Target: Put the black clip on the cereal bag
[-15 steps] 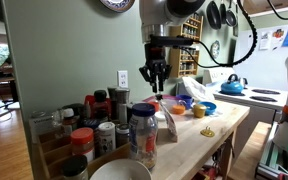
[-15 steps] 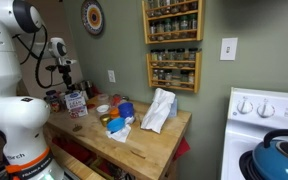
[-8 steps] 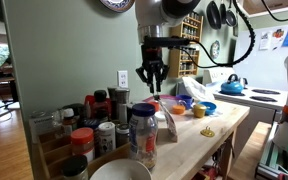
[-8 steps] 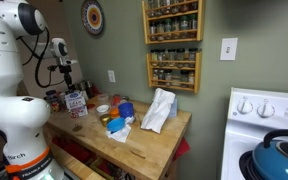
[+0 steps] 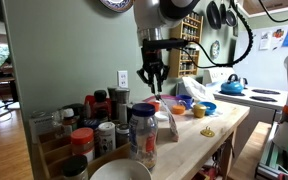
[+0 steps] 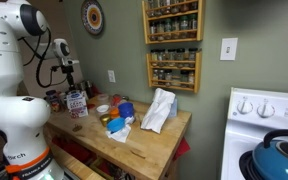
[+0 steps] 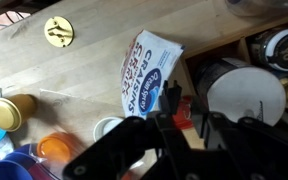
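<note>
In an exterior view, my gripper (image 5: pixel 154 84) hangs in the air above the back of the counter (image 5: pixel 199 145), fingers pointing straight down. The jaws are slightly open. If the black clip is pinched in there, it is black on black and I can't make it out. Below me and nearer the camera, the cereal bag (image 5: pixel 168 124) stands upright, just beside the blue-lidded jar (image 5: pixel 142 135). Well apart from it, toward the far end of the counter, sits the white plastic bag (image 5: pixel 193 90). A small yellow piece (image 5: pixel 207 132) lies on the bare wood.

The other exterior view looks from the opposite end. My gripper (image 6: pixel 69 78) is up over the cluster of jars at the wall end of the counter (image 6: pixel 134 150), again slightly open. The white plastic bag (image 6: pixel 159 110) stands near the right end of the counter. I can pick the cereal bag out of the clutter under me.

In the wrist view my gripper (image 7: pixel 184 108) comes in from the bottom edge, fingers close together. Something dark sits between them, too blurred to name. Just beyond the tips, the cereal bag (image 7: pixel 144 75) shows a white face with blue print. The yellow piece (image 7: pixel 59 31) is off at the top left.
</note>
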Controlling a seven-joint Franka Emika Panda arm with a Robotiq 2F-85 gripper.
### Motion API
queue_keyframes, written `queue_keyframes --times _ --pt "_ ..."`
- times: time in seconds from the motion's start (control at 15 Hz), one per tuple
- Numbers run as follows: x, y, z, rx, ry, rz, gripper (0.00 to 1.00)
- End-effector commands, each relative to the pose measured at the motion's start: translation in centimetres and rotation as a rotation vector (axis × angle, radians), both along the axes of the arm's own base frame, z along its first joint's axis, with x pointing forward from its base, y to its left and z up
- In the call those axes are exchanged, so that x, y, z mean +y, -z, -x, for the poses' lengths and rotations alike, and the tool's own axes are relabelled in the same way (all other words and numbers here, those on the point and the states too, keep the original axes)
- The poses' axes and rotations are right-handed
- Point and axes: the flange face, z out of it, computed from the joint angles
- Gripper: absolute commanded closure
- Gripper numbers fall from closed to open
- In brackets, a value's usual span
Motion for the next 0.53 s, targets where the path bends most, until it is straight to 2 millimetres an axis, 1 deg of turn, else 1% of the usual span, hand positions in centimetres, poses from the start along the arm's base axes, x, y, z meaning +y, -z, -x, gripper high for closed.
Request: queue_keyframes --times 0.0,0.2,0.47 --pt "0.26 -0.5 0.03 -0.002 0.023 0.026 0.93" --pt "0.1 -0.56 0.0 0.006 0.042 0.038 0.93" --pt "-0.33 -0.03 0.18 0.043 0.063 0.081 0.93"
